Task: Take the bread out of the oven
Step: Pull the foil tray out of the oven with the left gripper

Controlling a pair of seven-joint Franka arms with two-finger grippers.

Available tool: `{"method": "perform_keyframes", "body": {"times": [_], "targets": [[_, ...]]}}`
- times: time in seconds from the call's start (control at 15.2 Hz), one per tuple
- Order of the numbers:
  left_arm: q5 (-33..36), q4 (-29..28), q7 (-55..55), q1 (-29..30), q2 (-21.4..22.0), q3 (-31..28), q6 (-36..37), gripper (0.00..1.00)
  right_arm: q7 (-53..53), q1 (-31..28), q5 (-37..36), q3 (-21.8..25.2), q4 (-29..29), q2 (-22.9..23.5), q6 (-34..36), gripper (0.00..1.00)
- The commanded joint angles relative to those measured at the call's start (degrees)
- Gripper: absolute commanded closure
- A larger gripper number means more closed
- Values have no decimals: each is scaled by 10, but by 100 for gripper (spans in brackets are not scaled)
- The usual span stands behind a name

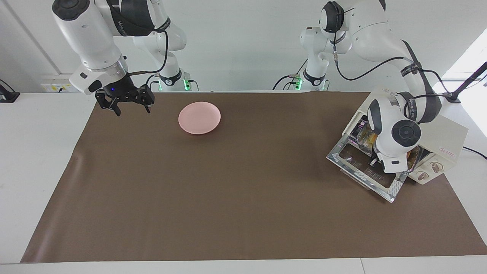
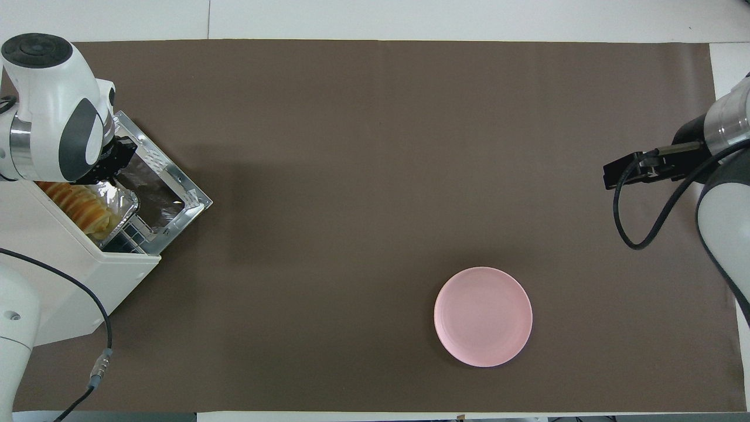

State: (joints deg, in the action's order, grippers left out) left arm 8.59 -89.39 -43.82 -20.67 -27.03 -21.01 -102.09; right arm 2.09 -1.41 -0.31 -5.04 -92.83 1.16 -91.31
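With the oven (image 2: pixel 70 275) door already down at the overhead view's left edge, the bread (image 2: pixel 79 206) sits inside on its foil tray (image 2: pixel 120 202), unlifted, the left gripper (image 2: pixel 111 163) over the door (grip unreadable), while the right gripper (image 1: pixel 125 102) waits open, holding nothing.

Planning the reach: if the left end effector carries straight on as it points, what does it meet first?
Probably the foil tray holding the bread in the open oven; the left end effector points there, though depth is unclear.
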Motion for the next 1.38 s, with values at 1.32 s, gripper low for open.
{"method": "perform_keyframes", "body": {"times": [1.32], "targets": [[-183, 46, 136, -350, -51, 16, -87, 100, 15, -10, -5, -6, -3, -9, 8, 0]]}}
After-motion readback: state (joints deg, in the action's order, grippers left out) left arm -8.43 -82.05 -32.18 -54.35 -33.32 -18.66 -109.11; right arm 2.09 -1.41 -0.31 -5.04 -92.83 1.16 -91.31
